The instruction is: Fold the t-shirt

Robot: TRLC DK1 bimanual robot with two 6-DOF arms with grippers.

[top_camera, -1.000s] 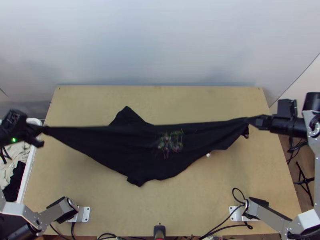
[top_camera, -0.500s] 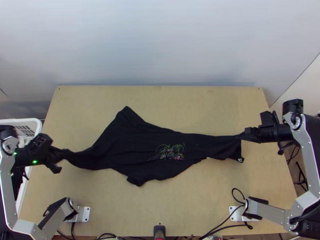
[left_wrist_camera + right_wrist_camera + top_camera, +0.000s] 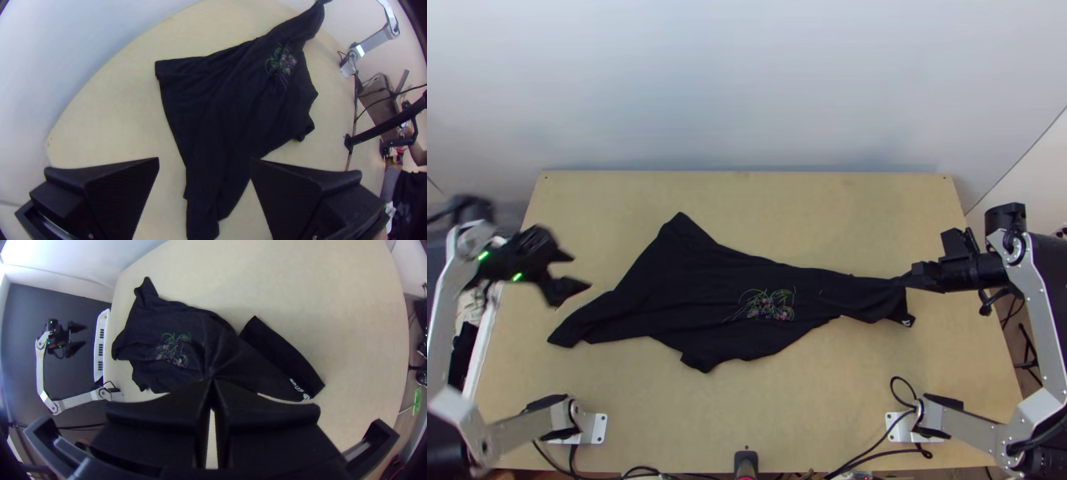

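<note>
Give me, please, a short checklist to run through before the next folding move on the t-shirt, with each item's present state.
1. Right gripper shut on the t-shirt: ok.
2. Left gripper gripping cloth: not ok; its fingers are open, off the shirt.
3. Shirt spread smooth: not ok; creased and drawn narrow toward the right gripper.
4. Shirt within the edges of the table: ok.
5. Right gripper pinching a single layer: cannot tell.

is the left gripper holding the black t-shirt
No, the left gripper has its fingers wide apart, with bare table between them and the black t-shirt.
</note>
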